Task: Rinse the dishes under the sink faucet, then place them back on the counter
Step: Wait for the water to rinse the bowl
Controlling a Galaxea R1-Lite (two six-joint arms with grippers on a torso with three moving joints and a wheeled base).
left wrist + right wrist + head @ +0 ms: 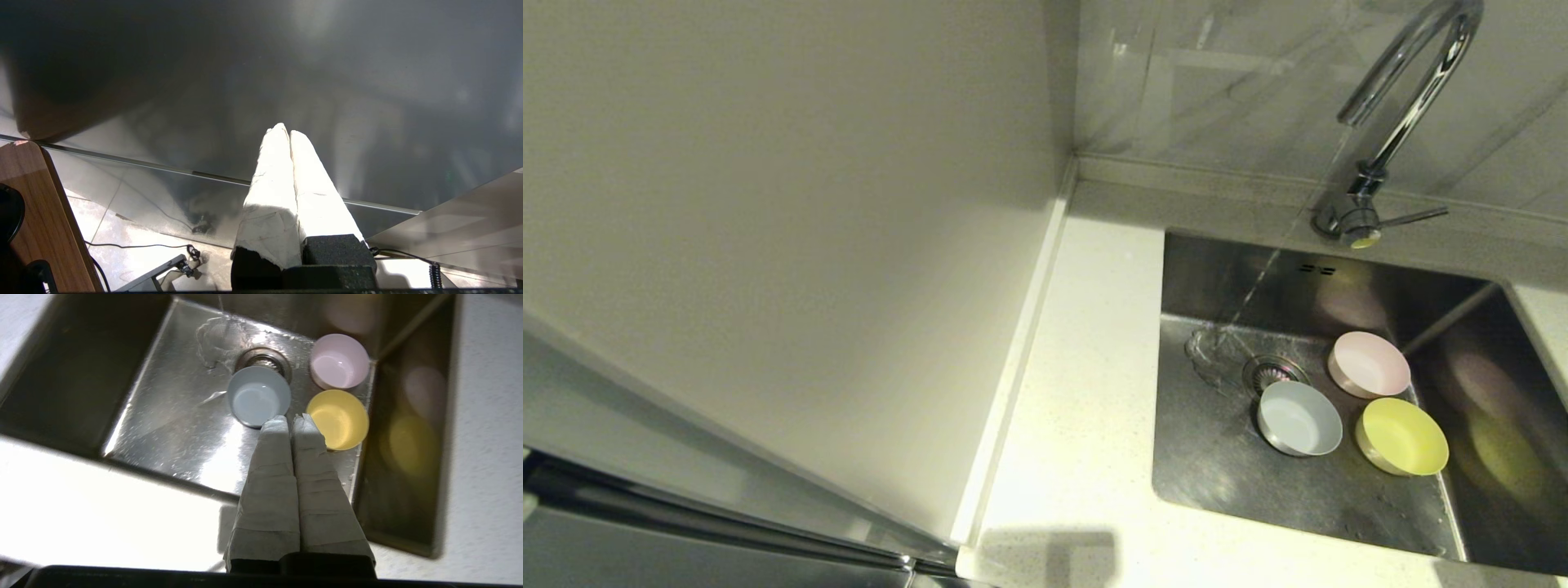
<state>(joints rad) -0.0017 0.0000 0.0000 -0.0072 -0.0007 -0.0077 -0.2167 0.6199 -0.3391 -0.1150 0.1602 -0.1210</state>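
Down in the sink (1217,457), three bowls sit upright by the drain: pink (1370,364), blue-white (1299,418), yellow-green (1402,436). Water runs from the faucet (1409,106), missing them. Right gripper (291,421) hovers above, jaws together, empty; it must open to lift one. Left gripper (284,132) parked, jaws together.

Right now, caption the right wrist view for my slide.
Shut right claw above the sink, where pink bowl, blue-white bowl and yellow-green bowl sit.

Plain cream wall panel (792,245) left of worktop. Grey-veined marble backsplash (1225,90) behind. Wooden board (45,228), black cable (135,246) on pale tiled floor (122,228), seen below.
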